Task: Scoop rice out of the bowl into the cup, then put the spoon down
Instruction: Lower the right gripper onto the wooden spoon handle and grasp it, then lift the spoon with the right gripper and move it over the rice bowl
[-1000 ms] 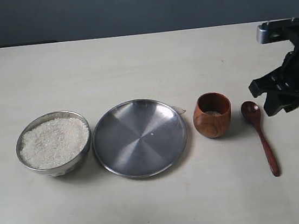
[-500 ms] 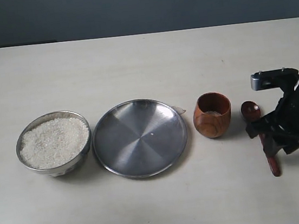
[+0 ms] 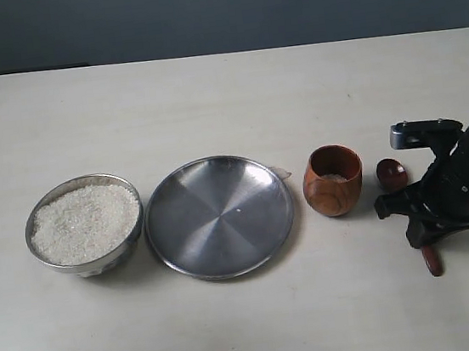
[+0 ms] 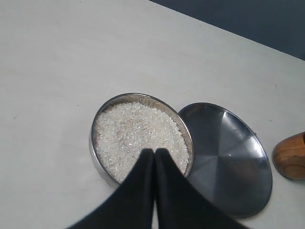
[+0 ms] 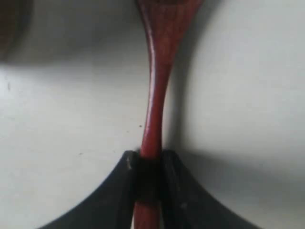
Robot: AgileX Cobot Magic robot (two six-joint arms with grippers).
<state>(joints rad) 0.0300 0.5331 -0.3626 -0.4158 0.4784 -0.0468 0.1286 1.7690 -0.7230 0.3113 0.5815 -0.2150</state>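
The wooden spoon [image 3: 391, 173] lies on the table to the right of the cup [image 3: 333, 180], and only its oval bowl and handle tip show past the arm. My right gripper [image 3: 421, 234] is down over the handle. In the right wrist view the jaws of that gripper [image 5: 149, 164] press both sides of the spoon [image 5: 156, 86] handle. The steel bowl [image 3: 34, 251], heaped with white rice [image 3: 85, 223], stands at the left. My left gripper [image 4: 154, 152] is shut and empty, held high and back from the bowl [image 4: 93, 143], pointing toward it [image 4: 133, 133].
A wide flat steel plate [image 3: 219, 217] sits between bowl and cup, touching or nearly touching the bowl. The plate [image 4: 228, 157] and an edge of the cup [image 4: 290, 155] also show in the left wrist view. The cup holds a little rice at its bottom.
My right arm has dropped from beside the spoon down onto its handle. Its jaws have closed around the handle. Bowl, plate and cup have not moved.
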